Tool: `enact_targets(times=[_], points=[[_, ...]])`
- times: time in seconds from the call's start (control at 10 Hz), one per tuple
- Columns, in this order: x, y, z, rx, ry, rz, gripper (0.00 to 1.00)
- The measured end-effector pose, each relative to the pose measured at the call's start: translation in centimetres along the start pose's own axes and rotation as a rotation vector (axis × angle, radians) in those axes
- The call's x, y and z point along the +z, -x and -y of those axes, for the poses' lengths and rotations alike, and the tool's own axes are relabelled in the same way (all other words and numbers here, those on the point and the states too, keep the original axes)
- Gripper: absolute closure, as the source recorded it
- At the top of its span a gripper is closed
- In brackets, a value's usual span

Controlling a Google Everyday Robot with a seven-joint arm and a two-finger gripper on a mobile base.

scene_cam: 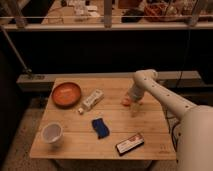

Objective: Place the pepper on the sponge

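Camera view shows pincer (132,103) at the pepper (124,102), its hold and the pepper's axis unclear.

Lab-like hall: railing (107,25), wooden table (150,145), claw (131,103) low over it.

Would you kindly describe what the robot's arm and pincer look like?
The arm is white, made of smooth rounded segments that thicken toward the lower right, with a bulbous joint at its top. Small dark dots show on it. The pincer, low over the right part of the wooden table, looks grey.
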Motion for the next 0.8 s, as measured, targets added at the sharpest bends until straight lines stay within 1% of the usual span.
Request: enact_targets(times=[0.6,0.8], points=[[1.0,0.4,0.3,-0.011,0.009,-0.003,0.20],[1.2,0.5,0.4,-0.015,0.009,-0.006,0.24]])
